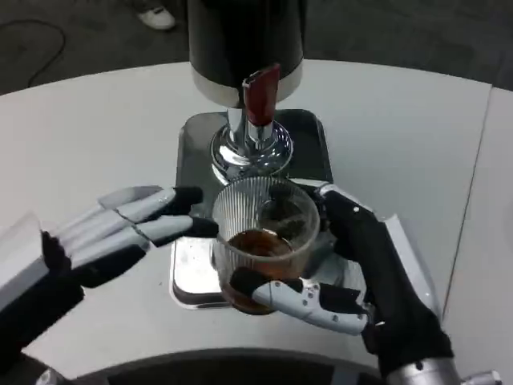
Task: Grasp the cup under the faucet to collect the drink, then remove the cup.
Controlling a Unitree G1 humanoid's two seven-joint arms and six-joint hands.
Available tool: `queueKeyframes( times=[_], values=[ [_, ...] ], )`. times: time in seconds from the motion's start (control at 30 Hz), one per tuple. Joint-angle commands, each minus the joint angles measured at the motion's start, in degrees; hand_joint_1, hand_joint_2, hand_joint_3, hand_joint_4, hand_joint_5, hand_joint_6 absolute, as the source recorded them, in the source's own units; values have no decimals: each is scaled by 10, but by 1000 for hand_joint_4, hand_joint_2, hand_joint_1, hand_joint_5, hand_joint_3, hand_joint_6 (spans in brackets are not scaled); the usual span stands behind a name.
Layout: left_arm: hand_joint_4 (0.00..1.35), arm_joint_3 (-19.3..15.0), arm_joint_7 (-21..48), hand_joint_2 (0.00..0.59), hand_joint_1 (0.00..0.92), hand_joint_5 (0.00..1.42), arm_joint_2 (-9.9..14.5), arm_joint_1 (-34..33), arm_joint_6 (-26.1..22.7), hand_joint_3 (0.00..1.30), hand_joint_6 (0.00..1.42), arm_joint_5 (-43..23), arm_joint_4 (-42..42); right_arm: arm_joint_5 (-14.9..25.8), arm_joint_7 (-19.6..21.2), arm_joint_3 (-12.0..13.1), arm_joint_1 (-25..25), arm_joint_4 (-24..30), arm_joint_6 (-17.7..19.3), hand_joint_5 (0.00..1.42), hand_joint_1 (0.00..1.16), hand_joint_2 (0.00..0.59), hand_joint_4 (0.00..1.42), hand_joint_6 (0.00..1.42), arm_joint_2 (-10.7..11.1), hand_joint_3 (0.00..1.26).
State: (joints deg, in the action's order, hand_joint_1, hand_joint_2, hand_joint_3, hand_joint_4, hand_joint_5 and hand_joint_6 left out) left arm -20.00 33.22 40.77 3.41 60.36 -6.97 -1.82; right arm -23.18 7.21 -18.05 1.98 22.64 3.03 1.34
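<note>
Under faucet (260, 100) — right hand (361, 265) grips cup (264, 241).

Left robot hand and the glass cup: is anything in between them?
No. In the head view, only a bare strip of shiny tray lies between the left robot hand and the cup, which the right robot hand holds.

You're looking down on a white table (96, 128) with a curved far edge; a seam on its right (473, 192) splits off a second white panel. Beyond it, dark grey floor (88, 44). A black cable (36, 48) loops top left. White shoe (157, 16) near the top edge.
</note>
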Motion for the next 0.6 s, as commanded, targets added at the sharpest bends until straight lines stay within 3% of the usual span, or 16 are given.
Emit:
queueKeyframes(
  times=[0.03, 0.23, 0.6],
  values=[
    [28, 14, -4, 86, 0, 114, 12, 17, 28, 203, 67, 1, -16, 12, -23, 18, 30, 63, -3, 975, 894, 131, 804, 917, 10, 725],
    [3, 12, -7, 89, 0, 88, 21, 45, 65, 185, 44, -8, -20, 46, -84, 68, 93, 163, -28, 975, 894, 132, 804, 918, 49, 722],
    [0, 9, -10, 92, 0, 76, 39, 83, 88, 172, 29, -22, -32, 70, -125, 92, 157, 244, -50, 975, 894, 135, 804, 924, 62, 720]
  ],
)
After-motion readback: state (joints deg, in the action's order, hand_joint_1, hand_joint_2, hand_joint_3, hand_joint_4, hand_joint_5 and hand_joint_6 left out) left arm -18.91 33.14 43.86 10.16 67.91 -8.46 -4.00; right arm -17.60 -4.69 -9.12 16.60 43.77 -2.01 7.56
